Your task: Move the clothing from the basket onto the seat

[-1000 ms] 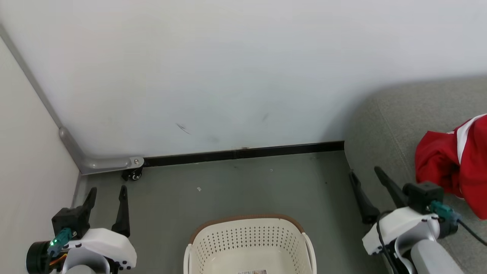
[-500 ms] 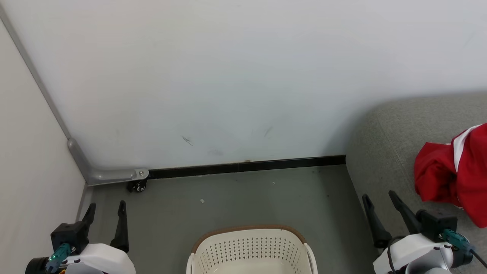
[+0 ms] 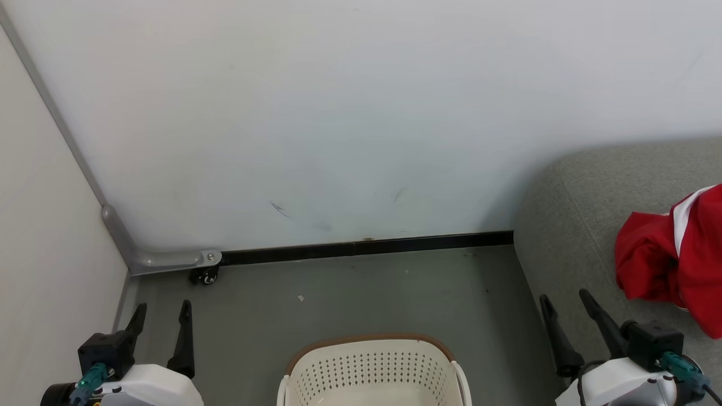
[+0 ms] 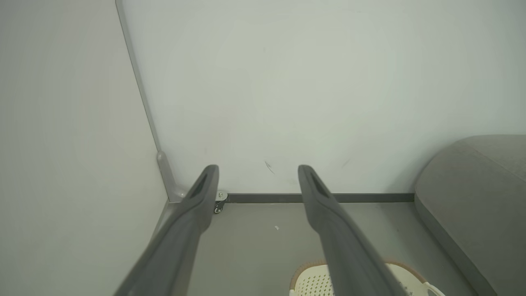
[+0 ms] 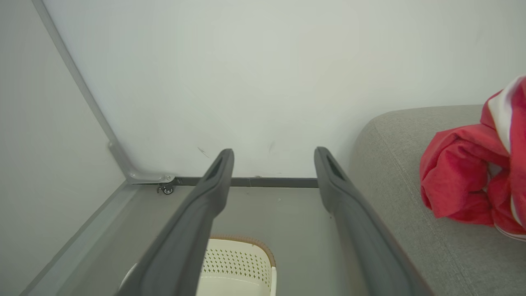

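Left gripper (image 3: 163, 307) and right gripper (image 3: 563, 296), both spread wide and empty, are held low with fingers pointing toward the white wall (image 3: 338, 113) beyond the grey floor (image 3: 350, 299). Between them stands the cream basket (image 3: 369, 338). Just right of the right gripper, the red clothing (image 3: 671, 259) lies heaped on the seat (image 3: 581, 214).

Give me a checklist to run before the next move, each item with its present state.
1. Nothing in the left gripper, jaws spread: ok.
2. Nothing in the right gripper, jaws spread: ok.
3. The red clothing lies on the seat: ok.
4. The right gripper is apart from the clothing: ok, grey seat shows between them.
5. No clothing in the basket: cannot tell; its far wall shows bare, but its near part is cut off.
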### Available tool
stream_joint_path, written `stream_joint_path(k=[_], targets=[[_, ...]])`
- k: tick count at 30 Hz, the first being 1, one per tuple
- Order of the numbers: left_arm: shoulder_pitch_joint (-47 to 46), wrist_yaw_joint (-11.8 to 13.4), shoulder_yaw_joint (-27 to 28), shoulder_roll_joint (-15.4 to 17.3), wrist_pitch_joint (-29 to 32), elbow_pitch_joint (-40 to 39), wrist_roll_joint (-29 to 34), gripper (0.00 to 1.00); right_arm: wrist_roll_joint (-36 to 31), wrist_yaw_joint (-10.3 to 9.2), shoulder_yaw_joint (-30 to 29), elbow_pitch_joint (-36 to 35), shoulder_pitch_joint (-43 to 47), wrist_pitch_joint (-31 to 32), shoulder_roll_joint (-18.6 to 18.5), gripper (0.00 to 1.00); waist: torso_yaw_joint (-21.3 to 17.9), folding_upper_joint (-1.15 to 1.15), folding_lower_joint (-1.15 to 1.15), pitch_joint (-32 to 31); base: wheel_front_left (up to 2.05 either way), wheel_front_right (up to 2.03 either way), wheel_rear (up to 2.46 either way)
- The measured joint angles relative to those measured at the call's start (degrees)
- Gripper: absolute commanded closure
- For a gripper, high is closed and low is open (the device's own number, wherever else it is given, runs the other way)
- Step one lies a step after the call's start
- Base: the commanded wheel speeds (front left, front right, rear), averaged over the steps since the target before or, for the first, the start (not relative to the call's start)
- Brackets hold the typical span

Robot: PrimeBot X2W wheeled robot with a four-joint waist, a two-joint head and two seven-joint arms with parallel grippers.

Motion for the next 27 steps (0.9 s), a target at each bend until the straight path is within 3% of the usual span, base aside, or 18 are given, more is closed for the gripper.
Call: stream_joint_path(k=[20,21,27], targets=[[1.0,0.7,0.0,0.9,0.9,-2.5,0.0,0.00,2.1,0.00,1.2,-3.1,1.7,0.1,0.0,0.00,0.5,0.00,0.00,0.8,0.00,0.00,0.00],[1.0,0.7,0.0,0.9,0.9,-2.7,0.0,1.00,2.2,0.00,1.2,-3.2,1.7,0.1,0.0,1.00,0.5,0.00,0.00,0.8,0.00,0.00,0.00],[4.0,0.7,-1.8,-2.4,0.9,0.4,0.0,1.00,2.1,0.01,1.6,0.6,4.4,0.1,0.9,1.00,0.5,0.00,0.00,0.8,0.00,0.00,0.00]])
